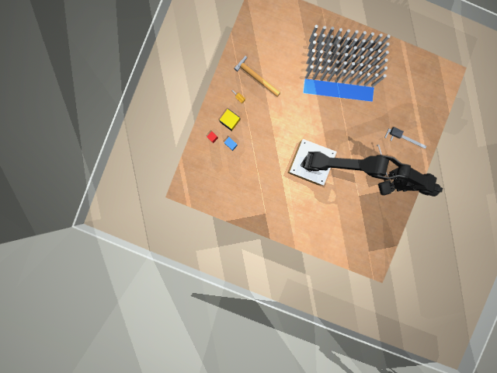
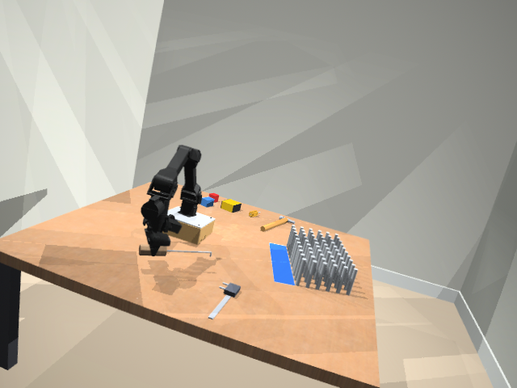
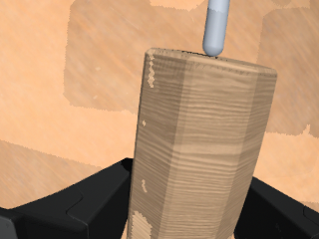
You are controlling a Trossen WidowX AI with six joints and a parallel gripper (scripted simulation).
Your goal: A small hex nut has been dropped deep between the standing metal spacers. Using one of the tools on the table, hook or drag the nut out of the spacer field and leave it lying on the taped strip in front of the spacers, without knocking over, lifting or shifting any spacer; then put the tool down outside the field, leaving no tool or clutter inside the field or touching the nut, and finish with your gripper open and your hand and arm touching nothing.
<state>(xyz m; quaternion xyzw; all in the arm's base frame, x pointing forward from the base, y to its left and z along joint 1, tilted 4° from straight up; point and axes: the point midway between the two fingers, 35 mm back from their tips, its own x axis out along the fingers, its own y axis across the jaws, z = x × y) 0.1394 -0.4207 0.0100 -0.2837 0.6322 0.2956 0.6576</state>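
Note:
My gripper is shut on the wooden handle of a hook tool. The handle stands between the black fingers in the wrist view. The tool's thin metal shaft points away from the hand, with a short bent tip that shows in the exterior view. The tool is held a little above the table. The standing metal spacers are upright in rows. The blue taped strip lies in front of them. The nut cannot be seen.
A dark-headed tool with a flat silver bar lies between my hand and the table's edge. A hammer, a small yellow item, a yellow block, a red block and a blue block lie across the table.

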